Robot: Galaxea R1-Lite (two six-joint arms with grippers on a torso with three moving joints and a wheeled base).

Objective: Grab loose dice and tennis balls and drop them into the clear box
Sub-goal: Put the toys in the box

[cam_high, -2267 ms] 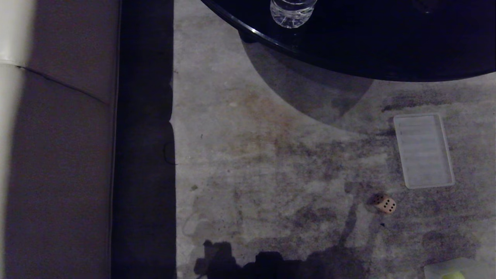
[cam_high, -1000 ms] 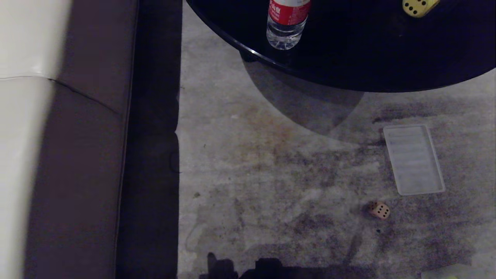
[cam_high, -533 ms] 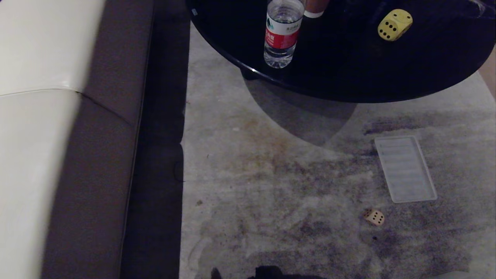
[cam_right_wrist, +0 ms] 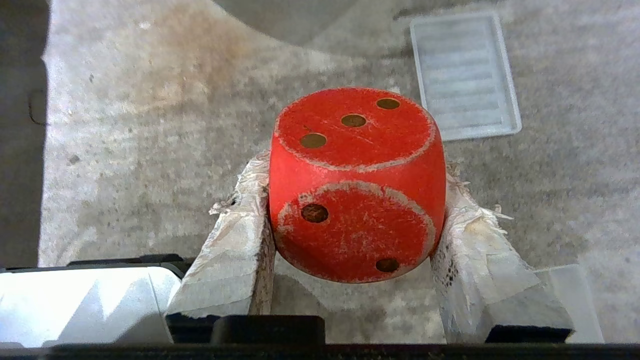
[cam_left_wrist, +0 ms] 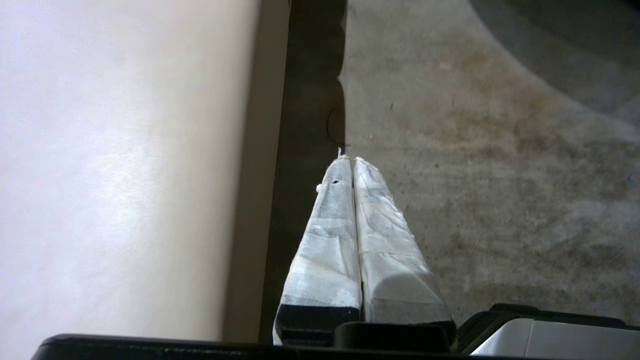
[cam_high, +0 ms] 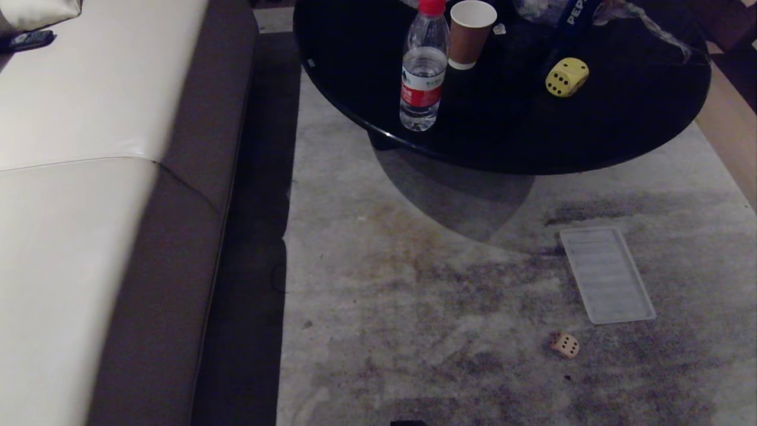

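— Where are the dice?
— The right gripper [cam_right_wrist: 352, 220] squeezes the red die [cam_right_wrist: 356, 182] between its fingers [cam_right_wrist: 235, 235], up over the rug [cam_high: 449, 284]. A tan die [cam_high: 565, 345] lies on the rug beside the flat lid [cam_high: 607, 275]. A yellow die [cam_high: 566, 77] sits on the black table [cam_high: 621, 124].
— And the left gripper [cam_left_wrist: 353, 162]?
— Its fingers are pressed together, holding nothing.

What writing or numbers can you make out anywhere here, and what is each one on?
"PEP", white letters, cut off by the picture's top edge, on a dark blue package on the black round table.
Water bottle: its red label carries print too small to read.
Dice carry pips only, no writing: the yellow die, the tan die, the red die.
Paper cup: no print visible.
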